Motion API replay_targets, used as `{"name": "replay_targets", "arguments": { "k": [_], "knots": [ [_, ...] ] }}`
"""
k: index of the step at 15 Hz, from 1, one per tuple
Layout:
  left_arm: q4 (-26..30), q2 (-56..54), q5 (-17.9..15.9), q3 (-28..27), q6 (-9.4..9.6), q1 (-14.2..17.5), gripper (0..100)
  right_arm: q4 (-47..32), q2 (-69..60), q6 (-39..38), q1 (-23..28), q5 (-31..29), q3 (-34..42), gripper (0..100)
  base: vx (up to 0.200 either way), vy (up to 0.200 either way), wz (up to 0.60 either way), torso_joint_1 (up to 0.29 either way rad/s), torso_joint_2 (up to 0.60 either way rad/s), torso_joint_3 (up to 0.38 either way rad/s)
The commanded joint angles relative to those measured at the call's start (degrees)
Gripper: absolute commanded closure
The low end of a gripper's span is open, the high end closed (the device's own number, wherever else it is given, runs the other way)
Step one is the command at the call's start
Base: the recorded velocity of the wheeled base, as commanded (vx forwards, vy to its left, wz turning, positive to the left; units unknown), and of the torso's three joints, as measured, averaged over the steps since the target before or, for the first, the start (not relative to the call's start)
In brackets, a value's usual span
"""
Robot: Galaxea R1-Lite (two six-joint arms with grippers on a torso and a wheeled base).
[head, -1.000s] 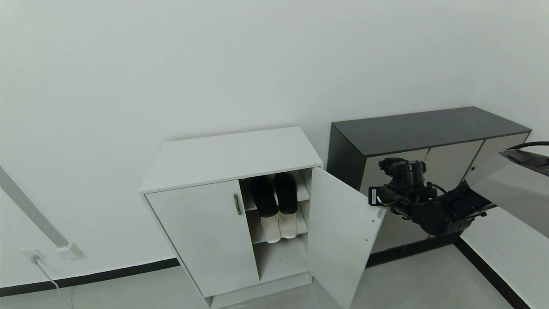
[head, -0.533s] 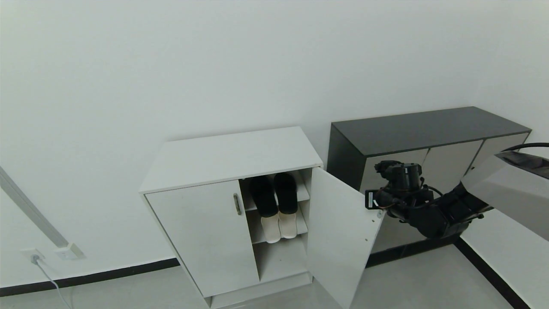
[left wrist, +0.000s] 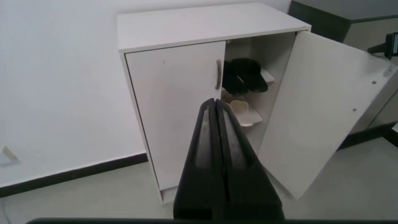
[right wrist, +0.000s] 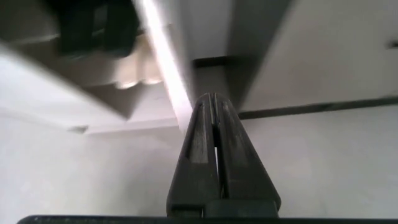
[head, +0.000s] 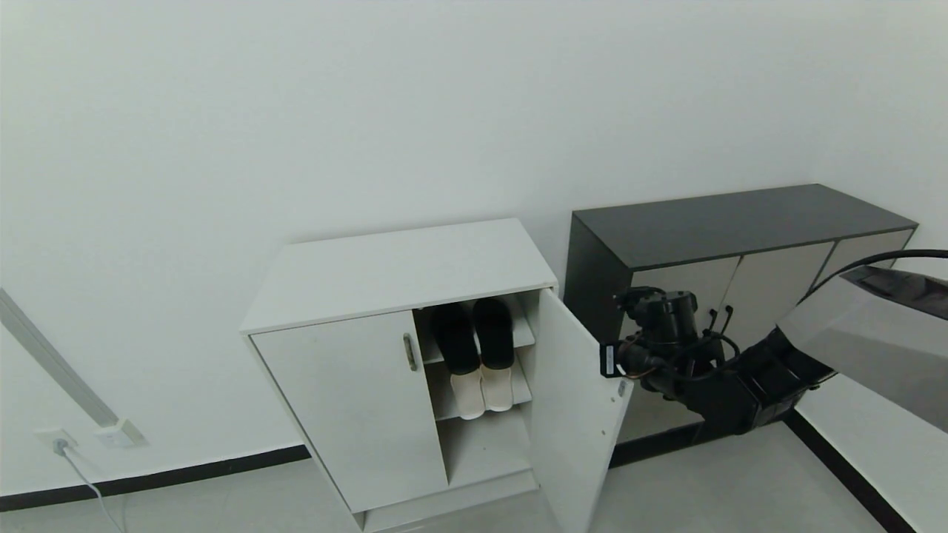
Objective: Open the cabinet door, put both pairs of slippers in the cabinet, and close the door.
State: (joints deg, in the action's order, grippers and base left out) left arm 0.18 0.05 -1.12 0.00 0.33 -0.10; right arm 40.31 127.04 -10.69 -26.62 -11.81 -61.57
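The white cabinet [head: 400, 270] has its left door closed and its right door [head: 574, 414] standing partly open. Inside, a black pair of slippers [head: 474, 333] lies on the upper shelf and a white pair [head: 483, 389] on the shelf below. My right gripper [head: 621, 368] is shut and presses against the outer face of the open door near its free edge; in the right wrist view its shut fingertips [right wrist: 214, 102] meet the door's white edge [right wrist: 165, 59]. My left gripper [left wrist: 214, 102] is shut on nothing, held back in front of the cabinet [left wrist: 177, 81].
A dark-topped sideboard [head: 740, 222] stands right beside the cabinet, just behind my right arm. A wall socket with a cable [head: 59, 444] sits low at the left. Bare floor [head: 703, 488] lies in front of both pieces of furniture.
My right gripper has moved left against the door, and the right door has swung partway toward the cabinet. The slippers and left door are as before.
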Motion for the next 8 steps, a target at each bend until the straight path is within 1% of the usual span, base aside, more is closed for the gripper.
{"name": "replay_targets", "arguments": {
  "k": [1, 4, 5, 8],
  "knots": [
    [0.0, 0.0, 0.0, 0.0, 0.02, 0.0, 100, -0.1, -3.2, -0.7, -4.0, 0.0, 1.9, 100, 0.0, 0.0, 0.0, 0.0, 0.0, 0.0],
    [-0.1, 0.0, 0.0, 0.0, 0.02, -0.1, 100, 0.1, -5.8, -0.8, -8.1, 0.0, 4.1, 100, 0.0, 0.0, 0.0, 0.0, 0.0, 0.0],
    [0.0, 0.0, 0.0, 0.0, 0.02, 0.0, 100, 0.4, -6.5, -0.9, -8.5, 0.3, 4.8, 100, 0.0, 0.0, 0.0, 0.0, 0.0, 0.0],
    [0.0, 0.0, 0.0, 0.0, 0.02, 0.0, 100, 2.0, -7.9, -0.3, -8.4, 5.0, 6.5, 100, 0.0, 0.0, 0.0, 0.0, 0.0, 0.0]
  ]
}}
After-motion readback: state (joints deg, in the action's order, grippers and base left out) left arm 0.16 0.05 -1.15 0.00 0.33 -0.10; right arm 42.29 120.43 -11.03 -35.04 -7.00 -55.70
